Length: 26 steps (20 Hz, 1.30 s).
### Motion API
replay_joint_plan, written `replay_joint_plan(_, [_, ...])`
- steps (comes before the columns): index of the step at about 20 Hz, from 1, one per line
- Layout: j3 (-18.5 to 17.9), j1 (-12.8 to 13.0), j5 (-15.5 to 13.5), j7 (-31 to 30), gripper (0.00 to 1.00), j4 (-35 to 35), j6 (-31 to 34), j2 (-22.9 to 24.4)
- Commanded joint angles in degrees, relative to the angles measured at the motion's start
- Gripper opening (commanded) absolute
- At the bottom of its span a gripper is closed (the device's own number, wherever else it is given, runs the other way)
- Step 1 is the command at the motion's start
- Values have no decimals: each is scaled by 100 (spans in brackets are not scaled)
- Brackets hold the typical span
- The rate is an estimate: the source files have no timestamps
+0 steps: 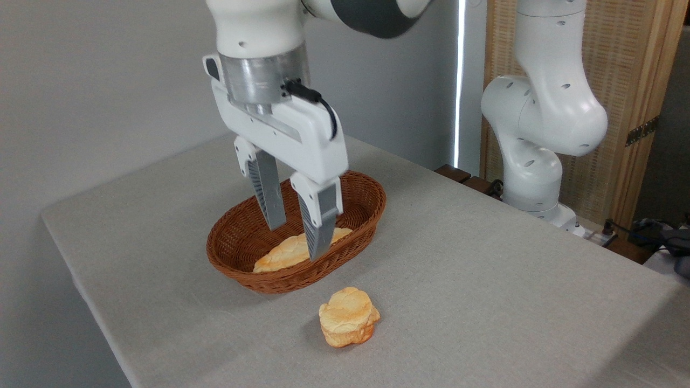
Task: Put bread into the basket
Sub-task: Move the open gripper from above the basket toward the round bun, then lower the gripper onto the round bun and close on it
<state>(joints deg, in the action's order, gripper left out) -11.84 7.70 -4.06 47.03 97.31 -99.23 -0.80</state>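
I count one small round cream-and-orange bun [349,317] on the grey table [485,269], outside at 5 o'clock of one oval reddish-brown wicker basket [232,253]. One long pale braided loaf [280,253] lies inside. My gripper [297,240] hangs over the basket, fingers parted, holding nothing. Open cloth surrounds the bun.

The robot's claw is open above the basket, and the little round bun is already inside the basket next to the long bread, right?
Not quite. The camera view shows the little round bun on the table, in front of the basket.
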Motion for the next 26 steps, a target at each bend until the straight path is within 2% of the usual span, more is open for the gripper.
replay_joint_plan(1, [-301, 47, 19, 253, 100, 753, -570, 361])
replay_joint_plan(5, [-415, 47, 273, 763, 100, 1219, -588, 440])
replay_joint_plan(10, [-415, 74, 291, 1483, 100, 1720, -860, 440])
replay_joint_plan(13, [-398, 100, 291, 1643, 100, 1808, -922, 431])
replay_joint_plan(17, [-362, 205, 291, 1827, 100, 2142, -1406, 414])
replay_joint_plan(20, [-362, 197, 291, 2091, 100, 2160, -1441, 414])
replay_joint_plan(26, [-415, 170, 291, 2144, 100, 2248, -1722, 387])
